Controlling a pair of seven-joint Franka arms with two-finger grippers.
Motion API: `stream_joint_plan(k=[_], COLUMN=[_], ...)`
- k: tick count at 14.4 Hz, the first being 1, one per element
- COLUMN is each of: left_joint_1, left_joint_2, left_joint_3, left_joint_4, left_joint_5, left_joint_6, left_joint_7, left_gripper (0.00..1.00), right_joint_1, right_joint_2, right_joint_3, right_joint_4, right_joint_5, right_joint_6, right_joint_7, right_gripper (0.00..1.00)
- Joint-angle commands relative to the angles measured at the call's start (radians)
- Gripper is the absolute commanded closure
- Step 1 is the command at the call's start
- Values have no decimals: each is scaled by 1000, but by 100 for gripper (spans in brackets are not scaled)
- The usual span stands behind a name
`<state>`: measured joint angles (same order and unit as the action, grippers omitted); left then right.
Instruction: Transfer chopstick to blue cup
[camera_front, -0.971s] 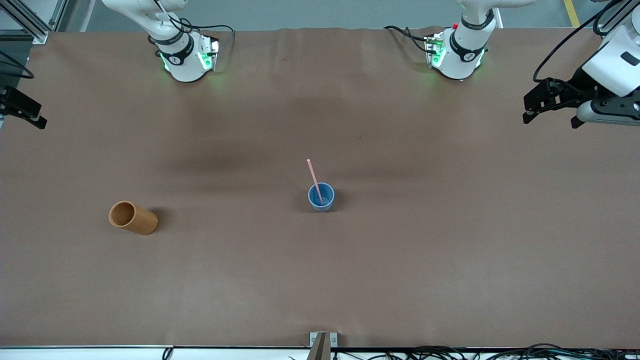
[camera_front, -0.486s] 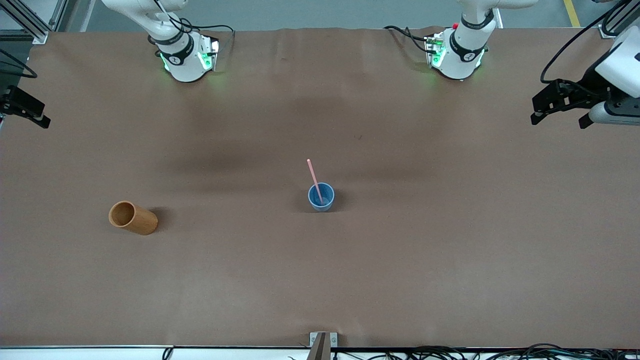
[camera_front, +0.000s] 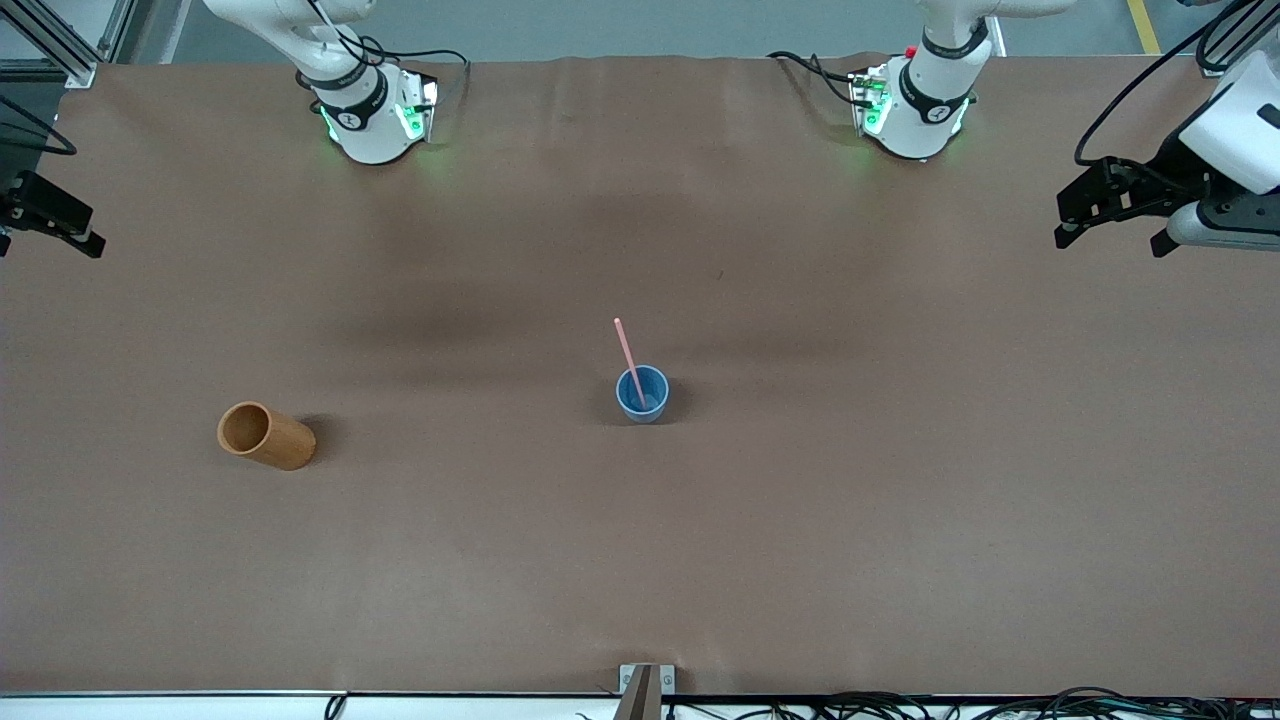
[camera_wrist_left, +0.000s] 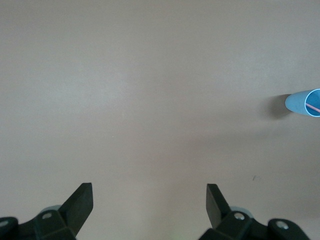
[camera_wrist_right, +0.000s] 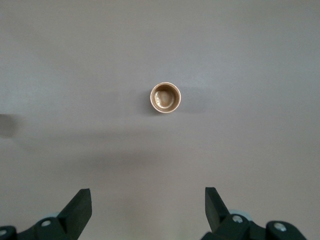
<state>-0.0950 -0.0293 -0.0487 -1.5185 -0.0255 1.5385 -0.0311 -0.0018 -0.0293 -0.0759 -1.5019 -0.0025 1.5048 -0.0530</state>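
Chopstick (camera_front: 629, 358) is standing in the blue cup (camera_front: 642, 393), lower end inside, leaning on the rim with the top tilted toward the robots' bases — task looks done to me. I'd judge it light, stiff and thin, likely to slip or roll; if I had to regrip, I'd pinch the exposed upper shaft above the rim. Cup looks light too — easy to tip. Orange-brown cup (camera_front: 266, 435) sits well apart, toward the right arm's end. Left gripper (camera_front: 1108, 208) is up over its end of the table, jaws spread wide, empty. Right gripper (camera_front: 50, 218) is at the other edge, also wide and empty. Both waiting.
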Motion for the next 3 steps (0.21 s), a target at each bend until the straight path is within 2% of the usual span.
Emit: stream_joint_plan(k=[1,3], left_joint_1=[14,14], left_joint_2=[9,9], left_joint_3=[-14,-14], left_joint_4=[23,21], left_joint_5=[-4,-5], left_joint_6=[-9,-9], left_joint_7=[10,7], left_gripper=[0,0], right_joint_1=[-7,-7], right_joint_2=[5,5], right_joint_3=[5,5], right_joint_4=[12,12], right_joint_5=[18,18], right_joint_6=[-2,-2], right_joint_7=[-11,-13], right_gripper=[0,0])
